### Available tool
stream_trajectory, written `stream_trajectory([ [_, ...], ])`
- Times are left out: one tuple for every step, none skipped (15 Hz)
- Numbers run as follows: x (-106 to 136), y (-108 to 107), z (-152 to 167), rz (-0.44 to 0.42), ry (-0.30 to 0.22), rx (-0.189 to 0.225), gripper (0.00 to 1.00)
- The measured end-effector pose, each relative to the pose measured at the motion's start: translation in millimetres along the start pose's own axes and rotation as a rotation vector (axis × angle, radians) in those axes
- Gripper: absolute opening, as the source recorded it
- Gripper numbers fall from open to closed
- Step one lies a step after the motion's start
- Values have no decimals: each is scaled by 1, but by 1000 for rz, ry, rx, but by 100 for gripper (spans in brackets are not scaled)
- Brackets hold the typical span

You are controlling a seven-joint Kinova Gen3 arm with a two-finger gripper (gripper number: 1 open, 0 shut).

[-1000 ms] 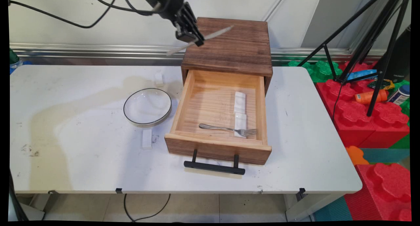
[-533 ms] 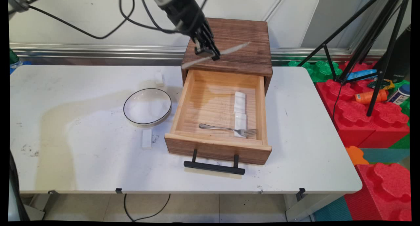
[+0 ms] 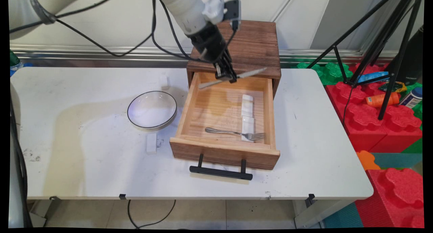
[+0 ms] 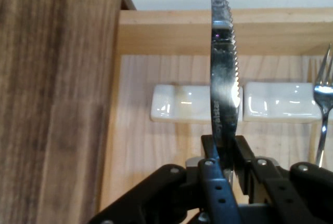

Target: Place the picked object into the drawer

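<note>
On a white table (image 3: 84,172), an open wooden drawer (image 3: 224,152) serves as the centre of the scene, its black handle (image 3: 221,172) at the front edge nearest the camera. Just left of the drawer's front corner lies a small white block (image 3: 151,143). Inside the drawer, near its front wall, a fork (image 3: 235,133) lies crosswise, its tines resting on the nearer of two white ceramic rests (image 3: 247,123); the second rest (image 3: 247,104) sits just behind the first. A round white plate (image 3: 152,109) with a dark rim sits just left of the drawer, and another small white block (image 3: 164,81) lies beyond the plate. Above the drawer's back end, the black gripper (image 3: 227,76) hangs with its fingers pressed together on a serrated knife (image 3: 232,77), pinching it near the middle so that blade and handle stick out to either side. Behind the drawer rises its dark wooden cabinet (image 3: 250,47).
</note>
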State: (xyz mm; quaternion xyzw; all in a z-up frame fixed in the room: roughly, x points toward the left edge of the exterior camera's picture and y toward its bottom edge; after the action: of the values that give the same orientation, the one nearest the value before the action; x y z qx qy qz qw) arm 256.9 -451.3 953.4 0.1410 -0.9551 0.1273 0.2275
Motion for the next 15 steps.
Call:
stream_trajectory([
  [0, 2, 10, 0, -6, -7, 0],
  [-1, 3, 20, -1, -12, -13, 0],
  [-2, 4, 28, -2, -17, -18, 0],
  [-2, 5, 33, -3, -21, -20, 0],
  [-4, 6, 40, -4, -26, -24, 0],
  [-5, 6, 45, -5, -30, -26, 0],
  [-6, 6, 52, -7, -36, -29, 0],
  [-8, 7, 60, -9, -43, -32, 0],
  [-10, 6, 67, -11, -50, -34, 0],
  [-12, 6, 73, -12, -55, -35, 0],
  [-14, 6, 77, -13, -59, -36, 0],
  [-16, 5, 82, -13, -64, -37, 0],
  [-18, 4, 88, -12, -69, -38, 0],
  [-20, 4, 93, -11, -74, -39, 0],
  [-22, 3, 97, -9, -77, -39, 0],
])
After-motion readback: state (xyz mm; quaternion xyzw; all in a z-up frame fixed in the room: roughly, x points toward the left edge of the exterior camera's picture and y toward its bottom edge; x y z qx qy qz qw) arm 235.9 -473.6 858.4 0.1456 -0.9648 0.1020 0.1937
